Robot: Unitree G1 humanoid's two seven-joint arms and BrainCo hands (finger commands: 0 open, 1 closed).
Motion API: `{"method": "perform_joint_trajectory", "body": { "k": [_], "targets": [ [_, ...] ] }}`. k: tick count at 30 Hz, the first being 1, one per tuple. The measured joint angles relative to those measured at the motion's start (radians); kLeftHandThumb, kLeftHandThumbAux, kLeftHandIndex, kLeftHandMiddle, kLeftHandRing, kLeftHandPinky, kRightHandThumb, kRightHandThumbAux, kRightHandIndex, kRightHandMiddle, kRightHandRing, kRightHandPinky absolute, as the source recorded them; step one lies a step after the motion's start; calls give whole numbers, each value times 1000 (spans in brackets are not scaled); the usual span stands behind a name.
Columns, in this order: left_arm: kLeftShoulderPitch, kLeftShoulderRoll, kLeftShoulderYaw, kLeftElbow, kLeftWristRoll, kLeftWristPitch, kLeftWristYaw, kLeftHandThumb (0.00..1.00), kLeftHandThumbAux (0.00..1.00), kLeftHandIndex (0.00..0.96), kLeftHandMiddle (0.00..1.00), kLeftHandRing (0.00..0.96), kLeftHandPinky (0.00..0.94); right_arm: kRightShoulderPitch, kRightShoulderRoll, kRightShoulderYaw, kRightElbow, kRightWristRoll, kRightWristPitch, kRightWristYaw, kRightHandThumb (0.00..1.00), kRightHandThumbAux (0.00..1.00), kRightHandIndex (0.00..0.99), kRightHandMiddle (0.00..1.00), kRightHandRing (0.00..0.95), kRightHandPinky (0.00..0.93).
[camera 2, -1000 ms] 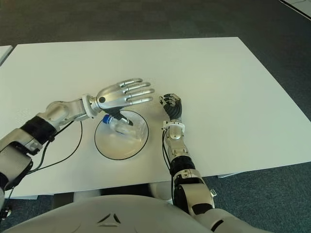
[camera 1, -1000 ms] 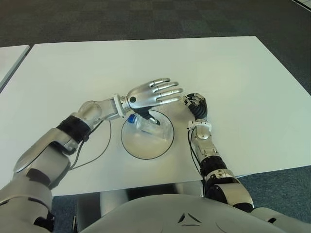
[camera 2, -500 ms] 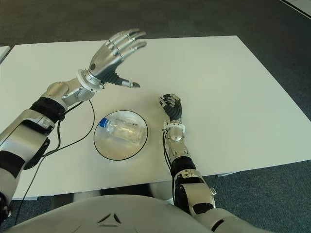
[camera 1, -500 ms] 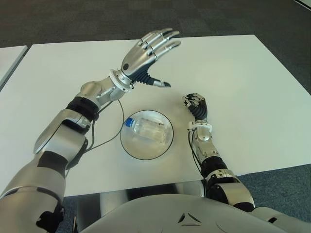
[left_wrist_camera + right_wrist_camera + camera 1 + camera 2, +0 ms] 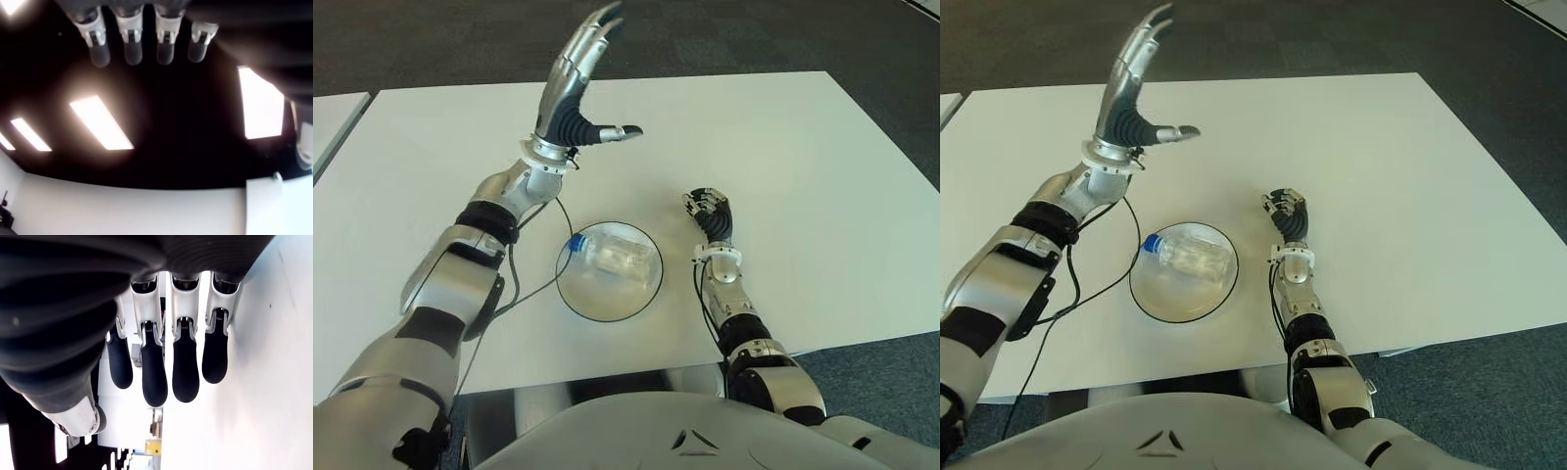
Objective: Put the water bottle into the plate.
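A clear water bottle (image 5: pixel 612 258) with a blue cap lies on its side inside the round plate (image 5: pixel 597 304) near the table's front edge. My left hand (image 5: pixel 576 83) is raised high above the table, behind and left of the plate, fingers spread and holding nothing. In the left wrist view its fingertips (image 5: pixel 132 49) point at a ceiling with lights. My right hand (image 5: pixel 710 211) shows just right of the plate, low at the table, fingers curled with nothing in them. The right wrist view shows those bent fingers (image 5: pixel 155 372) beside the white tabletop.
The white table (image 5: pixel 803 157) stretches wide behind and to the right of the plate. A black cable (image 5: pixel 524 294) runs from my left forearm across the table beside the plate. Dark carpet (image 5: pixel 754 39) lies beyond the far edge. Another white table corner (image 5: pixel 333 113) shows at far left.
My left hand was low over the bottle in the plate, then rose up and back, turning its fingers upward. The bottle stays lying in the plate. The right hand has not moved.
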Motion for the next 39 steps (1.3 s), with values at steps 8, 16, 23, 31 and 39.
{"method": "perform_joint_trajectory", "body": {
  "k": [8,16,23,31,39],
  "targets": [
    [10,-87,141,3,-151,108,-28,47,623,0,0,0,0,-1,3,-3,1,0,0,1,708,731,427,553,566,543],
    [88,-99,277,27,-331,127,-165,2,664,0,0,0,0,-2,2,-5,1,0,-2,10,709,730,427,557,562,540],
    [231,-134,357,3,-479,142,-313,0,684,3,0,0,30,-2,0,-10,2,1,-2,14,707,731,427,558,564,541],
    [332,-165,422,-39,-572,179,-416,148,870,190,148,134,219,-3,2,-10,7,2,-1,24,708,730,428,565,570,545],
    [382,-194,507,-64,-714,242,-549,316,992,329,313,267,309,-7,1,-11,12,2,-8,38,707,731,428,566,570,536]
  ]
}}
